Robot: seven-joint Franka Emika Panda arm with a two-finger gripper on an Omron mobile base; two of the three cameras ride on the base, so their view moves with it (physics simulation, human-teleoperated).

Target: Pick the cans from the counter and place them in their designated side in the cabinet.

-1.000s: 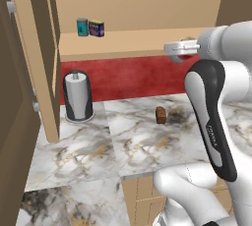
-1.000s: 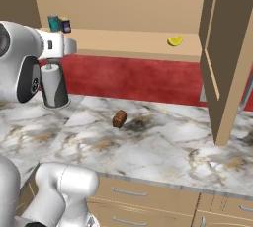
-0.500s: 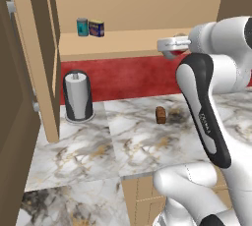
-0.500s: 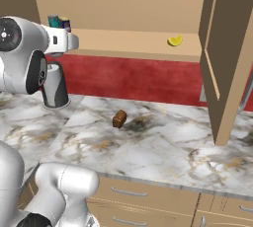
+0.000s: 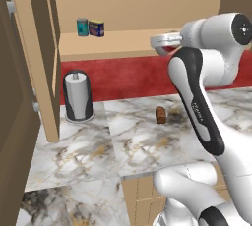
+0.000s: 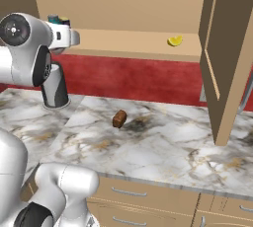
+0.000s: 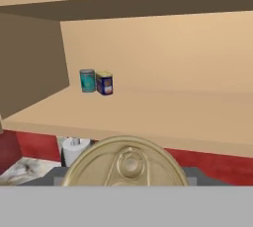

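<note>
On the far left of the cabinet shelf [image 5: 118, 48] the dark blue can [image 5: 96, 28] already stands upright just beside a teal can [image 5: 82, 26], so the step in hand appears to be the placing of the second can. That red can [image 7: 126, 164] sits in the gripper [image 5: 165, 43], its gold pull-tab lid close under the hand camera; the fingers themselves are hidden behind it, but they seem closed on its sides. The next move likely calls for carrying it in over the shelf to its own side and lowering it upright. Further right, the arm is raised, its forearm level with the shelf edge above the table [image 5: 128, 141], where a small brown block [image 5: 160, 115] lies.
</note>
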